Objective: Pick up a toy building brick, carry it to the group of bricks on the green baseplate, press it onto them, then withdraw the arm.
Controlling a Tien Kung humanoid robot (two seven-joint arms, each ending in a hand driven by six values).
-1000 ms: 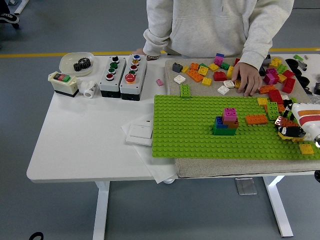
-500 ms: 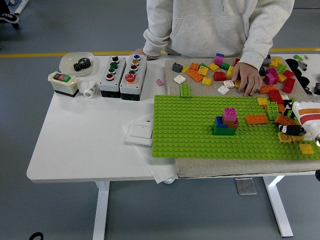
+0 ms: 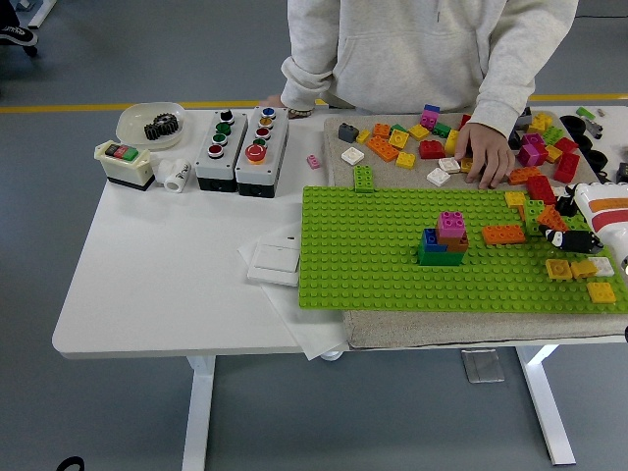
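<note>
Bricks fill the right half of what we see. Our right hand [image 3: 581,238] comes in from the right edge, its dark fingers [image 3: 571,239] curled low over the right part of the green baseplate [image 3: 373,245]; we cannot tell whether they hold a brick or are merely closed among the loose ones. Just below the hand lie yellow bricks [image 3: 574,268] on the plate, and just to its left sit an orange brick [image 3: 503,234] and a green brick [image 3: 535,216]. Further left of the hand, well apart, stands the group of bricks [image 3: 444,239]: a pink one on top of blue, green and orange ones. Beyond the hand, on the beige mat [image 3: 422,329], a loose pile of bricks [image 3: 412,142] is spread, and a person in a grey hoodie rests one hand [image 3: 485,152] on that pile. Far to the left on the white surface [image 3: 157,285] stand two button boxes [image 3: 241,149], a switch [image 3: 125,162] and a dish with a gear [image 3: 149,124].
</note>
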